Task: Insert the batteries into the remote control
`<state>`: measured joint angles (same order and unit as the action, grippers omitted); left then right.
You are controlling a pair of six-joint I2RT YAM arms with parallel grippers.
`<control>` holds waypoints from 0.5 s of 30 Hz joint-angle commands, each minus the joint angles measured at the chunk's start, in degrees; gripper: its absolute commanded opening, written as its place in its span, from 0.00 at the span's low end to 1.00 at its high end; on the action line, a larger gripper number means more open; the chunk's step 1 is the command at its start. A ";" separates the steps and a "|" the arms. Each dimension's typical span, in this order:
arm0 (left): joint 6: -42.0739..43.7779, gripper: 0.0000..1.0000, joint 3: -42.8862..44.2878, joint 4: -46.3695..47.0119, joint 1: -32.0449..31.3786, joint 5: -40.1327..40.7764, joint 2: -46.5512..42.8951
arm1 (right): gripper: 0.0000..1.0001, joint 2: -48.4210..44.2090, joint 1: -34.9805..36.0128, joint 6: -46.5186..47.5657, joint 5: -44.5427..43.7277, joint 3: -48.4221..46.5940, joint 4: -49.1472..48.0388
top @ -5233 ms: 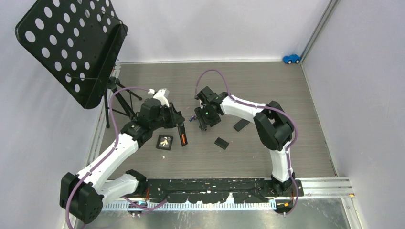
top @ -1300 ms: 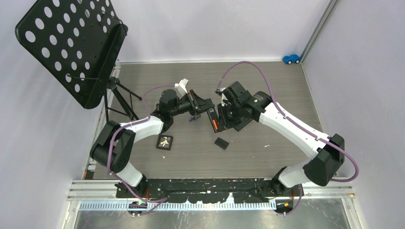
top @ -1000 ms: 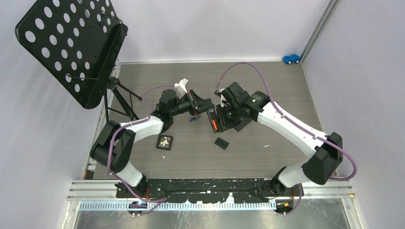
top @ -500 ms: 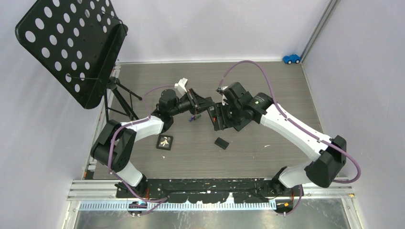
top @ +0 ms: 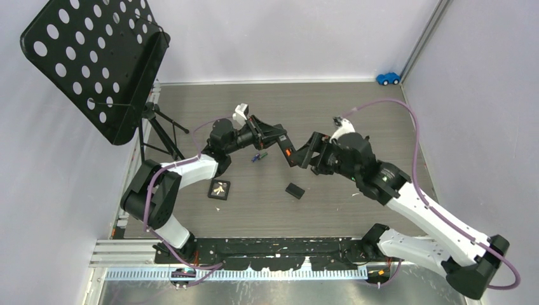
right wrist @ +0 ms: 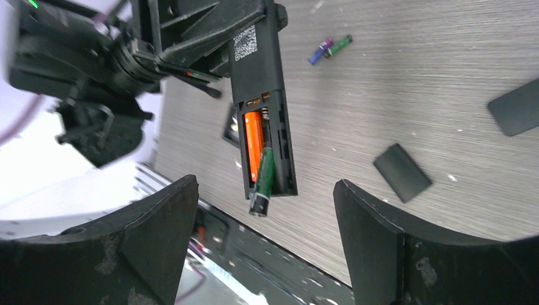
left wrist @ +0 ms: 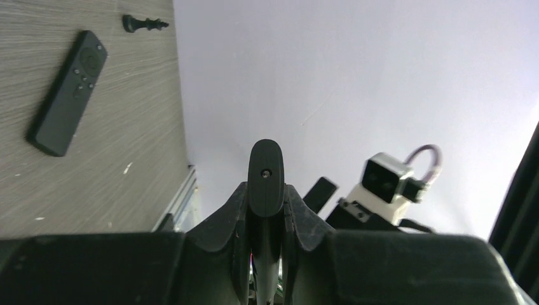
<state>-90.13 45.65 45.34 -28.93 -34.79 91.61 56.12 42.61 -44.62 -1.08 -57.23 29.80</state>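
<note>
Two cells in remote (right wrist: 264, 95): we see orange batt (right wrist: 253, 145) seated, dk green batt (right wrist: 264, 178) sticking past remote's end.
L claw (left wrist: 266, 197): clamped on remote.
R claw (right wrist: 263, 190): spread wide, just beside remote's open end.
Spare batts (right wrist: 329, 48): on table (right wrist: 445, 63), near remote.

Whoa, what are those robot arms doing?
The left tool is gripping a black remote with its back open. An orange battery sits inside, and a green battery beside it pokes out past the end, not fully in. The right tool hangs open close by, holding nothing. Two spare batteries and the cover plate lie on the table.
</note>
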 commanded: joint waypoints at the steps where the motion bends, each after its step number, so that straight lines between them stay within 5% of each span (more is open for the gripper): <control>1: -9.07 0.00 0.19 7.69 -0.53 3.75 -2.87 | 0.84 -8.20 0.19 -14.68 -5.79 8.31 -17.26; 6: -12.21 0.00 2.37 8.27 -4.21 6.49 -1.67 | 0.85 -15.80 0.19 -22.07 -10.34 16.55 -25.70; 15: -14.97 0.00 2.09 11.77 -5.17 8.52 0.30 | 0.84 -20.05 0.18 -25.58 -12.95 19.42 -26.97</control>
<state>-102.91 45.65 51.24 -34.00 -28.25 91.68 37.21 42.59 -66.52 -10.96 -38.59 7.92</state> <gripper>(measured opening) 0.179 0.849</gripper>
